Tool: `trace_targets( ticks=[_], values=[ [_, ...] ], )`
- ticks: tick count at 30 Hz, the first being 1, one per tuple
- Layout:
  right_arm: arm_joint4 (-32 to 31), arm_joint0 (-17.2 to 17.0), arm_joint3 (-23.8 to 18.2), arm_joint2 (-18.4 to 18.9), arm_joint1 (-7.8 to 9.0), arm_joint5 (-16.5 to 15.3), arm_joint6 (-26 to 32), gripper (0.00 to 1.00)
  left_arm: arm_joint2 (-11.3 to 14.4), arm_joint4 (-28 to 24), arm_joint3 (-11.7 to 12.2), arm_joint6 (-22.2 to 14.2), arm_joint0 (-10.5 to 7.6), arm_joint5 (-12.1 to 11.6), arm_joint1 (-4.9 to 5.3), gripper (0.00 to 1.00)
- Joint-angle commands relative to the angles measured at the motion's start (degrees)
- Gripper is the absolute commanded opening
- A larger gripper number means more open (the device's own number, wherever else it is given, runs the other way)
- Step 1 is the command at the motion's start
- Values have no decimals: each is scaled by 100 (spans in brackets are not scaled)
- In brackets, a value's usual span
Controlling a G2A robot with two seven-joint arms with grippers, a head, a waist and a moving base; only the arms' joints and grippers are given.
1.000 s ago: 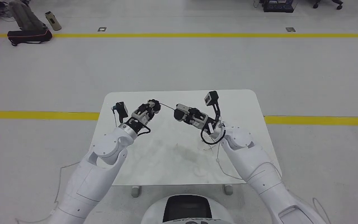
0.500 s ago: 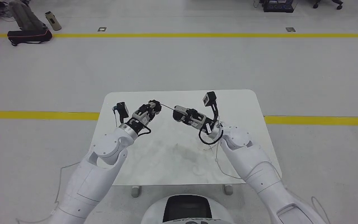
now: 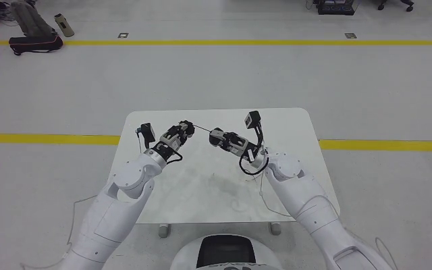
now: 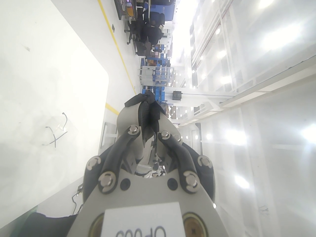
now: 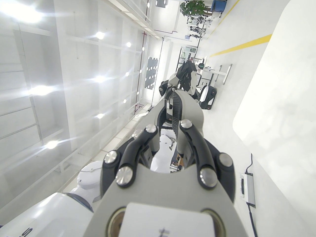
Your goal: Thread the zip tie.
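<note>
We see the zip tie [image 3: 202, 128] held thin above the worktop [image 3: 290, 128], its long axis running straight between our hands. The left hand [image 3: 183, 129] pinches one end. The right hand [image 3: 215, 136], pressed together, sits at the other, though we can't tell whether it grips. Top view gives the strap's line; right wrist view puts the left hand dead ahead.

Robotics lab hall: yellow floor lines [image 3: 216, 42], monitor desk [image 4: 126, 4], office chairs [image 4: 149, 32].
</note>
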Motion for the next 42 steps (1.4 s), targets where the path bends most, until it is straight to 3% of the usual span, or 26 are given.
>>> trace_targets(
  ticks=[1, 17, 37, 42],
  values=[
    [-15, -11, -5, 8, -2, 0, -3, 8, 1, -3, 9, 1, -3, -2, -5, 0],
    [0, -56, 12, 91, -30, 0, -2, 15, -23, 9, 51, -32, -5, 13, -35, 0],
    [-28, -36, 124, 117, -71, 0, -12, 11, -45, 44, 57, -60, 3, 46, -67, 0],
    [-44, -28, 145, 118, -80, 0, -20, 6, -52, 55, 57, -68, 7, 63, -74, 0]
  ],
)
